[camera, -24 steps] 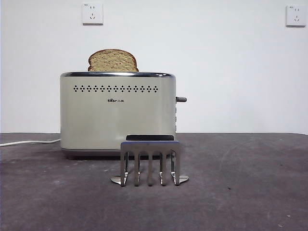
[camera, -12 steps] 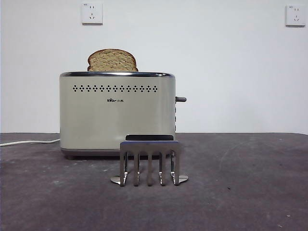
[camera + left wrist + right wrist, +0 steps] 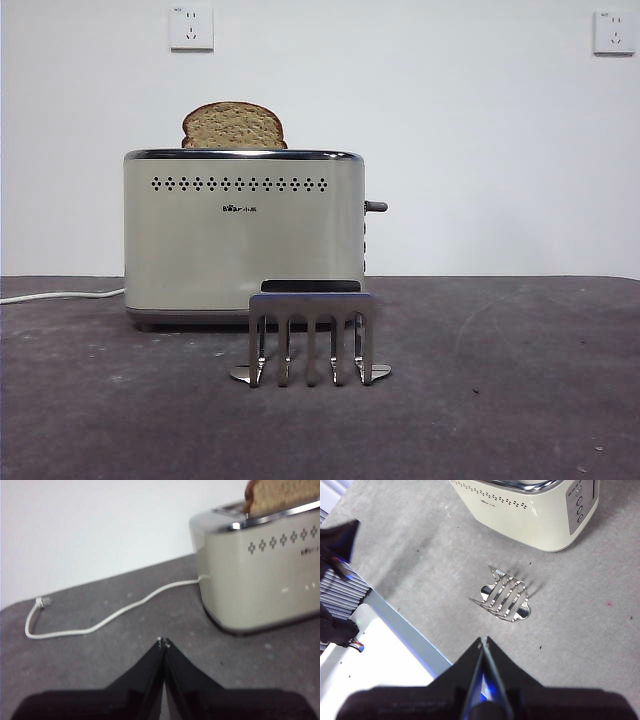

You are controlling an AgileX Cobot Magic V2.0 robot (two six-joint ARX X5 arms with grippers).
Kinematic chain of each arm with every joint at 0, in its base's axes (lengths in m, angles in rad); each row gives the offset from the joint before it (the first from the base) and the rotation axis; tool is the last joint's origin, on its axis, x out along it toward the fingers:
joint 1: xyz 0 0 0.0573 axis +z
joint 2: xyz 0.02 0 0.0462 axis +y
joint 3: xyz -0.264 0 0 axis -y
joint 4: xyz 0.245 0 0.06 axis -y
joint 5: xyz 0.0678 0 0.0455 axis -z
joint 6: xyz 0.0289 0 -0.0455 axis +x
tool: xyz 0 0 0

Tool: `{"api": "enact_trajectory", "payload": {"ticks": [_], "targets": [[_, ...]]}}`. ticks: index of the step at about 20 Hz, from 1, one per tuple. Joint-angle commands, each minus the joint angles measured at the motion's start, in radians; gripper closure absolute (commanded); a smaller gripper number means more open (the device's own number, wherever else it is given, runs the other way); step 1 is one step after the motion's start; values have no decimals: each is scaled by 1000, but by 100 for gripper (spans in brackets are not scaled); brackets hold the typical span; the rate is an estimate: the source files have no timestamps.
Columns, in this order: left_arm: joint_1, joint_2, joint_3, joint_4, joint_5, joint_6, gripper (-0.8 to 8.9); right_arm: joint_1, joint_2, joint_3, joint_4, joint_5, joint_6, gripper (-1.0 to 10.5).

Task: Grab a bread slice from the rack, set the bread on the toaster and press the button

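Note:
The slice of bread (image 3: 234, 126) stands upright in a slot of the cream-white toaster (image 3: 243, 235), its rounded top sticking out above the chrome rim; it also shows in the left wrist view (image 3: 280, 495). The button (image 3: 376, 206) juts from the toaster's right end. The steel rack (image 3: 311, 338) stands empty in front of the toaster, and shows in the right wrist view (image 3: 504, 596). My left gripper (image 3: 163, 642) is shut and empty, low over the table beside the toaster (image 3: 260, 570). My right gripper (image 3: 483, 641) is shut and empty, high above the rack.
A white power cord (image 3: 100, 622) runs from the toaster across the dark table (image 3: 500, 380). Two white wall sockets (image 3: 192, 28) sit on the back wall. The table's edge and equipment (image 3: 350, 630) show in the right wrist view.

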Motion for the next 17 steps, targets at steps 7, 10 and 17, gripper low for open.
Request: {"api": "enact_trajectory", "payload": {"ticks": [7, 10, 17], "targets": [[3, -23, -80, -28, 10, -42, 818, 1, 3, -6, 2, 2, -8, 946], [3, -21, -80, -27, 2, -55, 817, 1, 3, -6, 2, 2, -8, 946], [3, -21, -80, -27, 3, -55, 818, 1, 3, -6, 2, 2, -8, 946]]}}
